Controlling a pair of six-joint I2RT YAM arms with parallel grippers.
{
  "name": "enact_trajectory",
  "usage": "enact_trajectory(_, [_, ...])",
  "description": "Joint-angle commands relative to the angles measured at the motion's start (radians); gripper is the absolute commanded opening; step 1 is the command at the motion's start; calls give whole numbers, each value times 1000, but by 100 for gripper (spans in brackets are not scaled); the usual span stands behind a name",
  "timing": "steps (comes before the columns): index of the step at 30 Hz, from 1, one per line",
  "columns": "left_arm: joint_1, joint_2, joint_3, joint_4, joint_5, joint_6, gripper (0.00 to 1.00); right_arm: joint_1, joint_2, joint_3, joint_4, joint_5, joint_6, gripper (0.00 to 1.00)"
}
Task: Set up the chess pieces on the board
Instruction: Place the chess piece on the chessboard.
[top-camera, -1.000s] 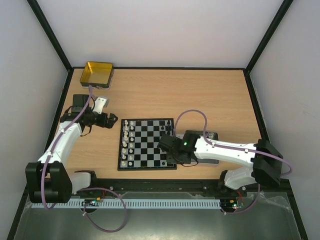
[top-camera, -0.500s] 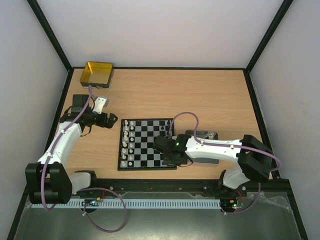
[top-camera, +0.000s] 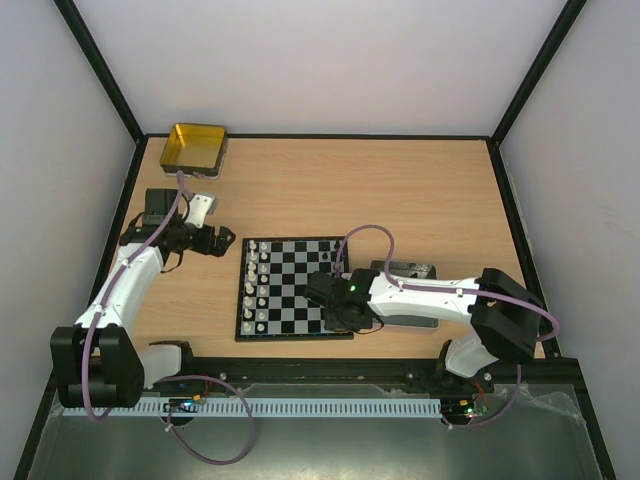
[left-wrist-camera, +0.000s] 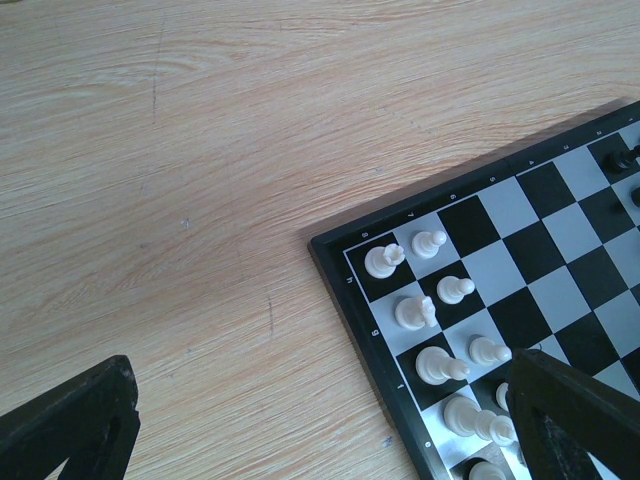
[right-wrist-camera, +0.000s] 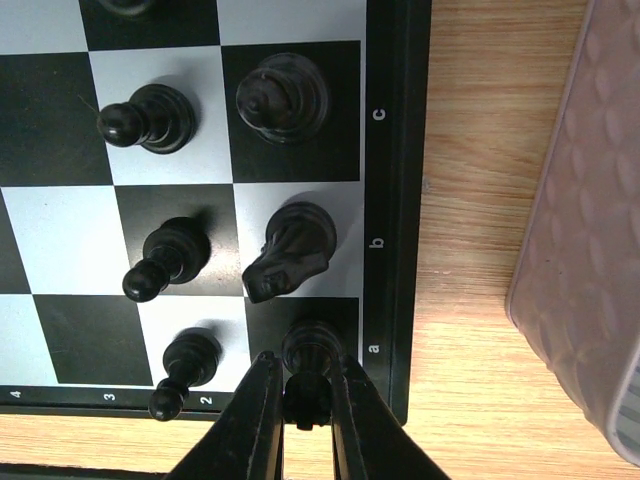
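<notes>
The board (top-camera: 295, 287) lies mid-table with white pieces (top-camera: 257, 285) in its two left columns. My right gripper (top-camera: 337, 312) is over the board's near right corner. In the right wrist view it (right-wrist-camera: 303, 358) is shut on a black rook (right-wrist-camera: 318, 338) standing on the corner square by the "a" mark. A black knight (right-wrist-camera: 290, 250), another black piece (right-wrist-camera: 283, 97) and three black pawns (right-wrist-camera: 168, 257) stand nearby. My left gripper (top-camera: 222, 243) is open and empty over the bare table left of the board; it (left-wrist-camera: 320, 400) looks onto several white pieces (left-wrist-camera: 383, 260).
A grey tray (top-camera: 425, 272) lies right of the board, mostly under my right arm, and shows close to the board's rim (right-wrist-camera: 397, 200) in the right wrist view (right-wrist-camera: 590, 230). A gold tin (top-camera: 195, 147) stands at the far left corner.
My right gripper has moved down a little, at the board's near right corner. The left arm has not moved.
</notes>
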Motion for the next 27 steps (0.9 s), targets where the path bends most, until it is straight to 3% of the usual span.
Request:
enact_trajectory(1, [4, -23, 4, -11, 14, 7, 99, 5, 10, 19, 0, 7, -8, 11])
enact_trajectory(27, [6, -25, 4, -11, 18, 8, 99, 5, 8, 27, -12, 0, -20, 14])
